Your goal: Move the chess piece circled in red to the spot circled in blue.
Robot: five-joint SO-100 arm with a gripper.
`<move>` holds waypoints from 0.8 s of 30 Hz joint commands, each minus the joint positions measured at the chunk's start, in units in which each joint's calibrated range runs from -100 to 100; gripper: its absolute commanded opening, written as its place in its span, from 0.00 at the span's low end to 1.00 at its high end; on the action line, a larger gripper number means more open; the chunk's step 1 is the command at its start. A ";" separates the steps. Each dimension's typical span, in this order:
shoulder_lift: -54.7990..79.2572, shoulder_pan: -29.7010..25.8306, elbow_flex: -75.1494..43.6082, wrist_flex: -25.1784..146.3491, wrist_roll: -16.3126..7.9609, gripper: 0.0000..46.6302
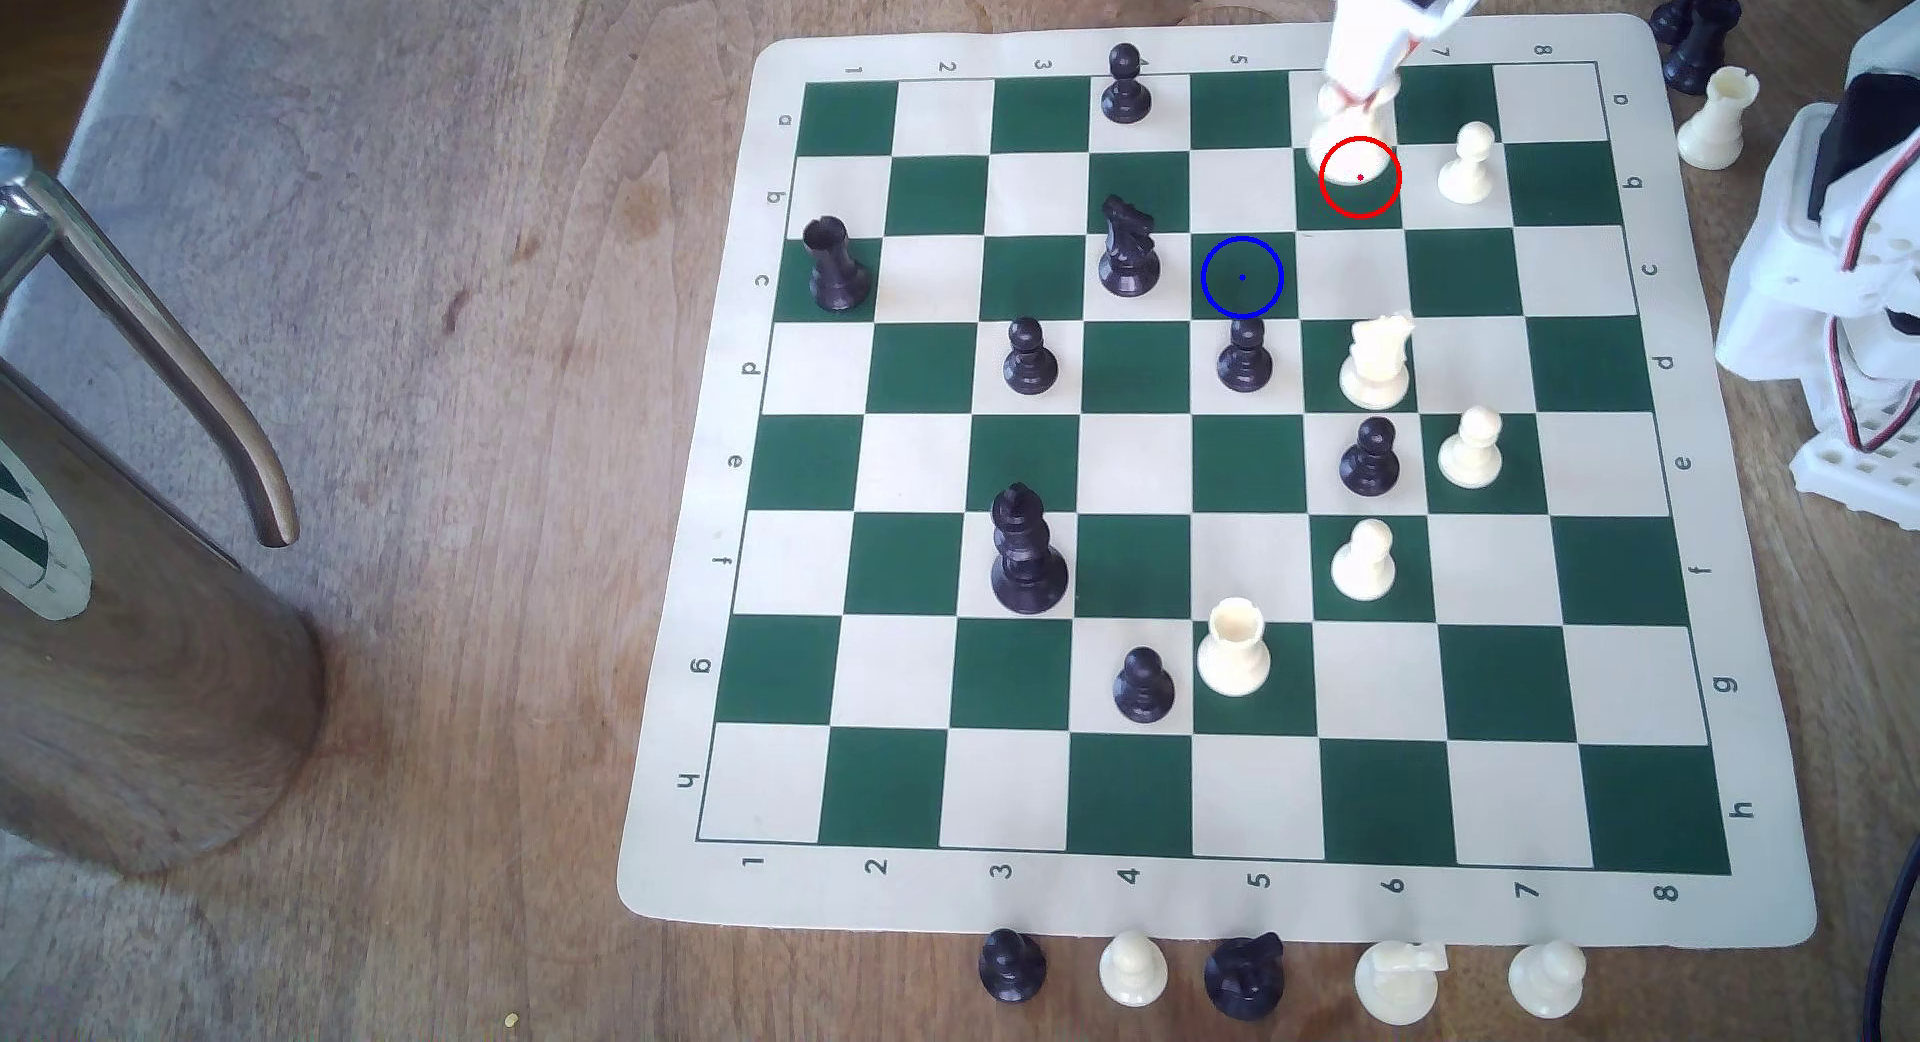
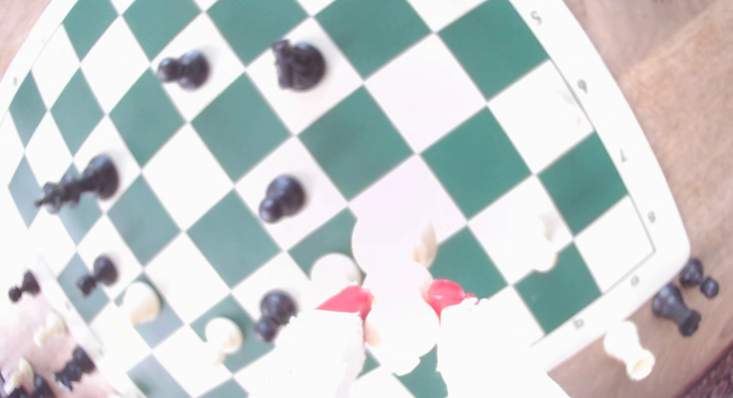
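Overexposed claw [image 2: 400,299] closes around the blurred white piece [image 2: 396,263], top hidden.

The blue-ringed dark green square [image 1: 1242,277] stands bare on the chessboard [image 1: 1714,585], hemmed by a black knight [image 1: 1129,248] on the neighbouring square toward the exterior view's left and a black pawn [image 1: 1244,358] just below it. Squares between the ring and the gripped white piece [image 1: 1349,139] near the board's far edge lie open. A white pawn [image 1: 1469,165] stands close beside that piece, and a white knight [image 1: 1377,362] stands straight below.
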 commanded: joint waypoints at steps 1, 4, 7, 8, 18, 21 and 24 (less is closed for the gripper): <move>2.40 -5.44 -4.51 -3.13 -1.95 0.01; 7.24 -6.77 -4.51 -7.14 -2.59 0.01; 10.98 -5.67 -4.51 -9.60 -2.25 0.01; 11.82 -5.13 -4.51 -10.17 -2.10 0.01; 17.85 -3.01 -3.88 -14.19 -1.37 0.01; 19.55 -2.70 -3.88 -14.43 -1.22 0.01; 21.42 -1.68 -3.42 -15.66 -1.12 0.01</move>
